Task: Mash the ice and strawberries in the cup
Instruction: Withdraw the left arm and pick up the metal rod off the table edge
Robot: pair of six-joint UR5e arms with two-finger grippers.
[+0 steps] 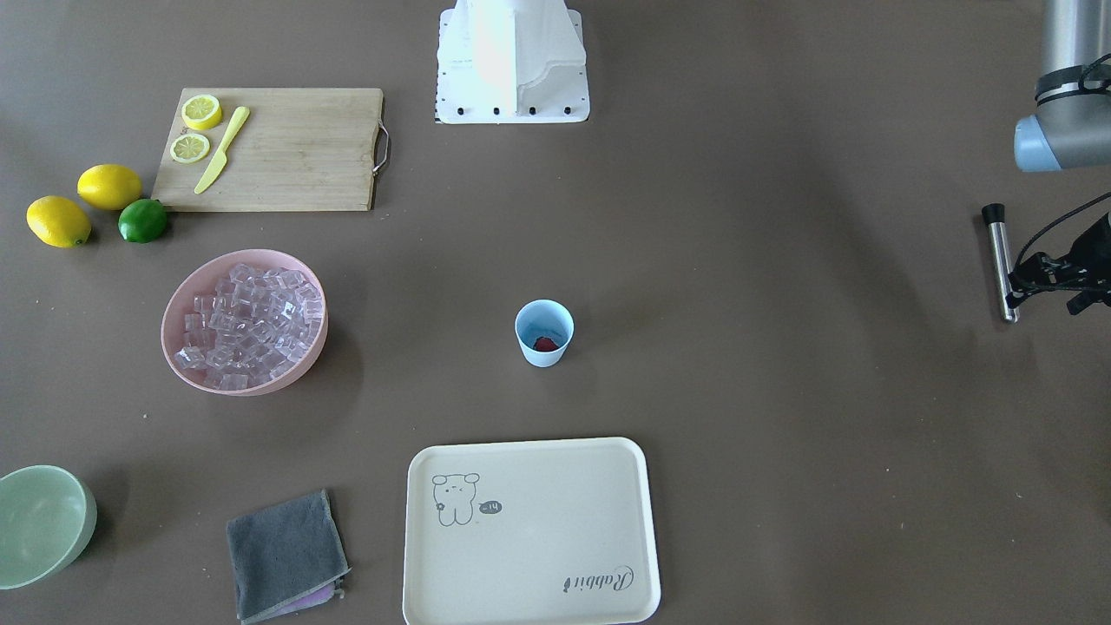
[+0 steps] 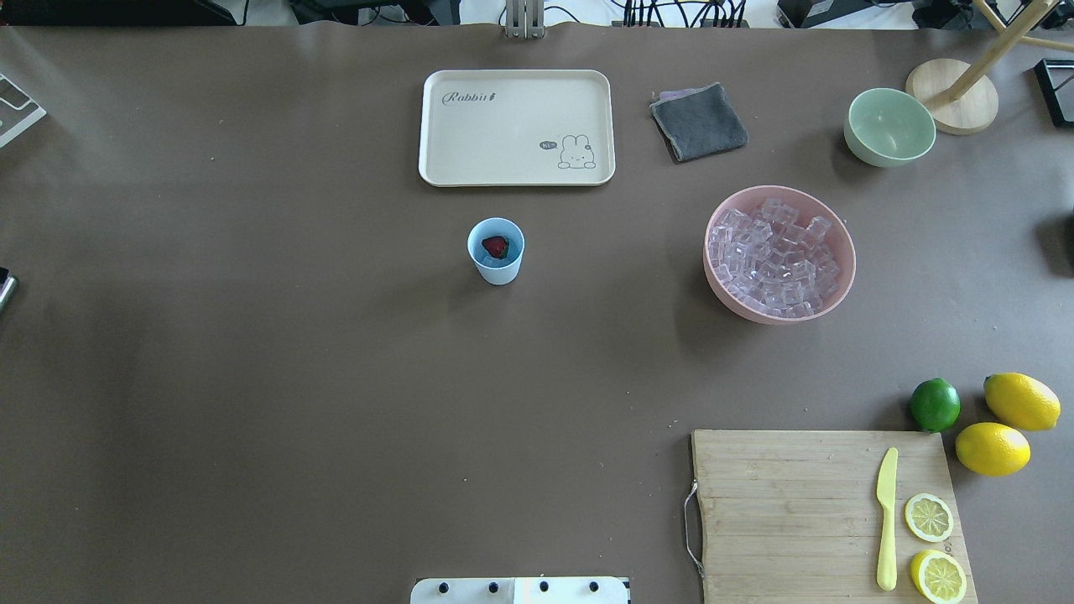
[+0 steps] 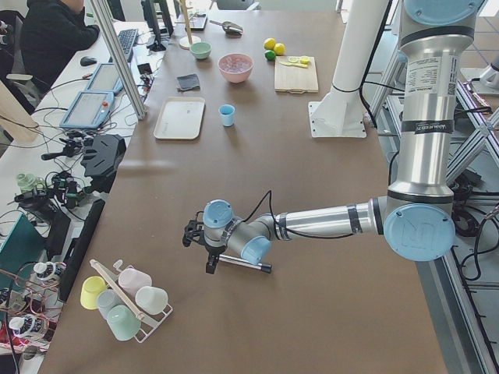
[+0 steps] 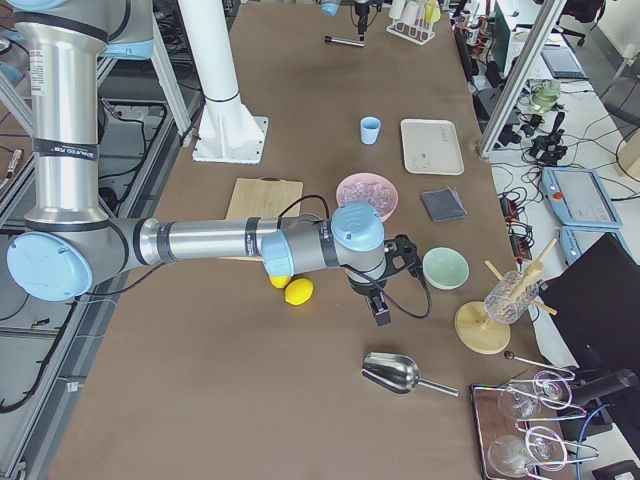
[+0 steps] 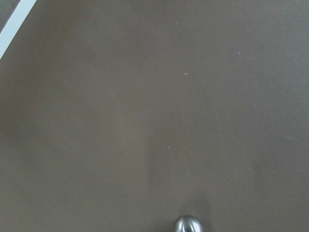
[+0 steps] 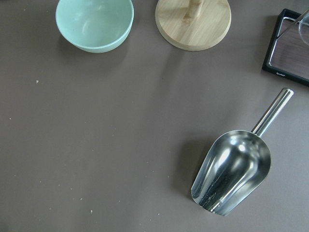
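Cup (image 2: pixel 496 262): mid-table, strawberry (image 2: pixel 495 247) inside; ice (image 2: pixel 776 260) in bowl (image 2: pixel 755 312). Left gripper (image 1: pixel 1017 285) open above muddler (image 1: pixel 1001 260); right gripper (image 4: pixel 381 312): cannot tell. Risk: light, unbraced cup may tip under pressing.

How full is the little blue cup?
Nearly empty: the cup holds one red strawberry; the ice sits in the pink bowl.

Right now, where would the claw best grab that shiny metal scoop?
Probably the thin round handle, coming straight down from above. The scoop lies flat, hollow side up; its body looks too wide and slippery, while the handle sticks out free.
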